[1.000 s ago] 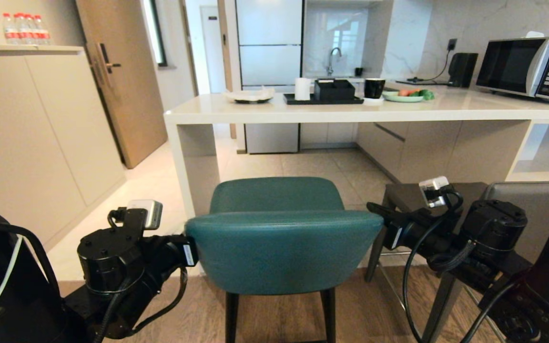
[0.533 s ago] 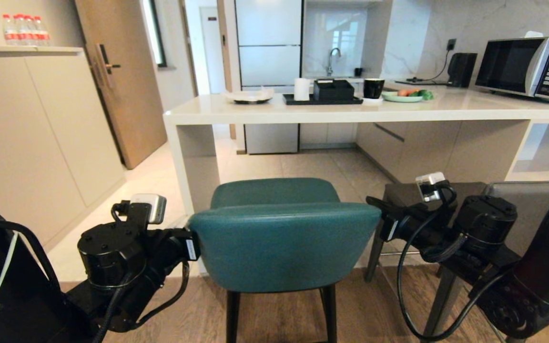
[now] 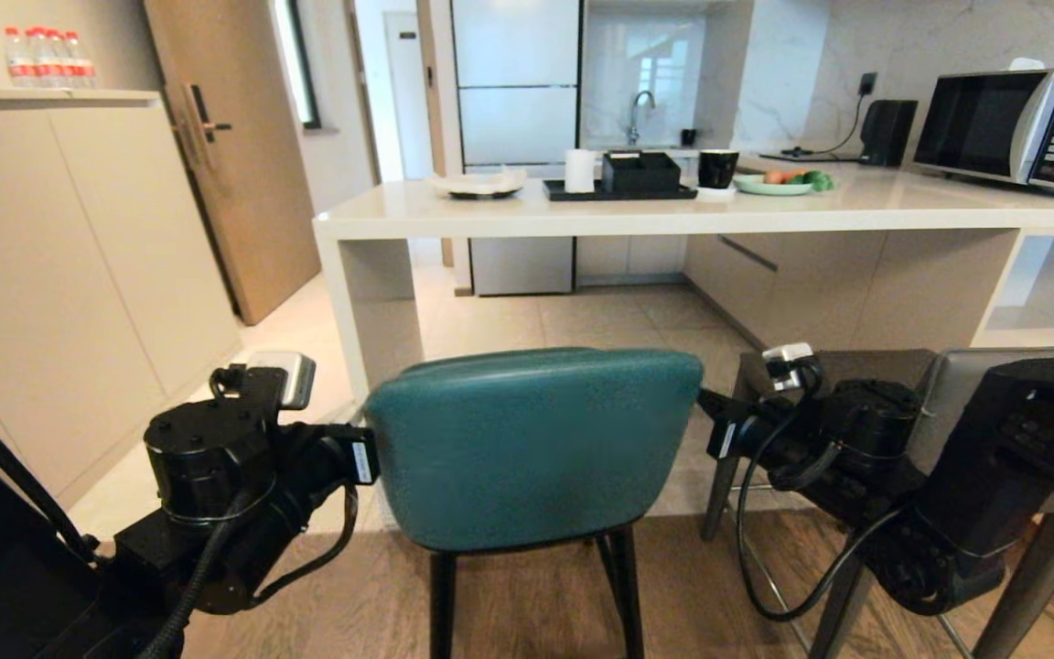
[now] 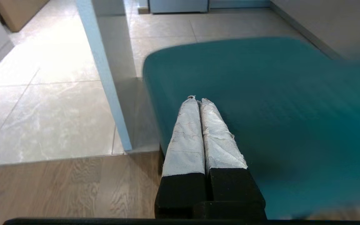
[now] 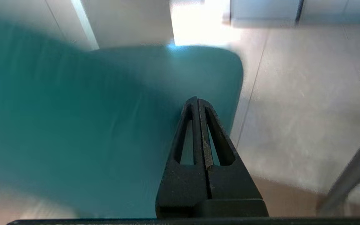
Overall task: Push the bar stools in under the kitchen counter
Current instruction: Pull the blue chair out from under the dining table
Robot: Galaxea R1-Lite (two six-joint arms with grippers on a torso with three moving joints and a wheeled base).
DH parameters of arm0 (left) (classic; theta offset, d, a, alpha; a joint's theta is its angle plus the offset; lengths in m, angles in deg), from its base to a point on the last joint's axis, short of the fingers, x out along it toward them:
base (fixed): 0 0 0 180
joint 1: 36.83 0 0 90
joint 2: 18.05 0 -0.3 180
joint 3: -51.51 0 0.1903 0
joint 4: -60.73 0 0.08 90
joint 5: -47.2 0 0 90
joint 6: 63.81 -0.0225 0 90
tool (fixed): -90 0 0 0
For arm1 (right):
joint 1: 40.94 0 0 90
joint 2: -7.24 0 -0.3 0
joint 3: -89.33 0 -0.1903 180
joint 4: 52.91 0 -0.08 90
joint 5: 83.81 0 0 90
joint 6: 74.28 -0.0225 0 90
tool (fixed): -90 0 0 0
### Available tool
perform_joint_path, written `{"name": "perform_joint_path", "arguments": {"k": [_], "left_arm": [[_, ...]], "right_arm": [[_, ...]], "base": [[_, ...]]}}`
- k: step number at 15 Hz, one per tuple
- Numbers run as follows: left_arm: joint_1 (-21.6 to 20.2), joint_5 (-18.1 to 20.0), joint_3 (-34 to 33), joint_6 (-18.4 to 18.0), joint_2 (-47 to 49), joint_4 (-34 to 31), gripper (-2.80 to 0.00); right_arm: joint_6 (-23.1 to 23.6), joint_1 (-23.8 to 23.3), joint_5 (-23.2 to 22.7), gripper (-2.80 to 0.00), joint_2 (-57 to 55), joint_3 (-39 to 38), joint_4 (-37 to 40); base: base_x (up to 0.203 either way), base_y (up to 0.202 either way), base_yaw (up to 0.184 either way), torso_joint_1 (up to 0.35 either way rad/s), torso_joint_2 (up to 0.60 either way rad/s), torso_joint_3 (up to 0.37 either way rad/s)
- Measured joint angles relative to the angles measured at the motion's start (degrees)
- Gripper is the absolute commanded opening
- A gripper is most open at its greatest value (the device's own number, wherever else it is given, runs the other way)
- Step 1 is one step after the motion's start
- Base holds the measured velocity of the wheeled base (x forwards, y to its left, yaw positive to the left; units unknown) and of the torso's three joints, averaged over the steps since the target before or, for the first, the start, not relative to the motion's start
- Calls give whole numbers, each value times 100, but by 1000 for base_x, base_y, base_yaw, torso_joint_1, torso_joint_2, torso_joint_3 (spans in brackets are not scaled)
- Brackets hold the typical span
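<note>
Teal stool (image 3: 534, 444) is flanked at its backrest by left gripper (image 4: 197, 100) and right gripper (image 5: 195, 99), both pinched closed, empty. Stool is placed just before the counter (image 3: 582, 220), near its left leg.

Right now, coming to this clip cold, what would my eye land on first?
The teal stool fills the centre foreground, its back toward the camera, facing the open gap under the kitchen counter. The left gripper and right gripper, both shut, sit against its two sides. A dark-grey stool stands to its right, partly hidden by the right arm.
</note>
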State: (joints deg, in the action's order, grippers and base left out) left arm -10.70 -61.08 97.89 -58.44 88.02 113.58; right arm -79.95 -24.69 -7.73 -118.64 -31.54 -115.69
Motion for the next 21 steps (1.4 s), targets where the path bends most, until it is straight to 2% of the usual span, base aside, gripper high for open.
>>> {"name": "perform_joint_path", "arguments": {"k": [4,8,11,13,18,21], "left_arm": [[-267,16,203,13,236,5,-280],[-355,-10,357,29,476,16,-280],[-387,4,228,60,436,20,-280],[-425,11,126,247,429,12,-280],[-562,21,66,338,327,16,-280],[-973,199,-200,429,1,16,-280]], "right_arm": [[9,141,69,-280,113,5,-34],[7,444,196,-280,465,-145,-21],[-22,136,87,-280,542,-175,-188],[-26,-83,87,-280,527,-222,-129],[-4,43,126,-280,722,-555,-109],[-2,0,373,-280,1107,-802,-109]], "base": [[0,0,0,0,0,0],[0,0,0,0,0,0],[0,0,0,0,0,0],[0,0,0,0,0,0],[0,0,0,0,0,0],[0,0,0,0,0,0]]}}
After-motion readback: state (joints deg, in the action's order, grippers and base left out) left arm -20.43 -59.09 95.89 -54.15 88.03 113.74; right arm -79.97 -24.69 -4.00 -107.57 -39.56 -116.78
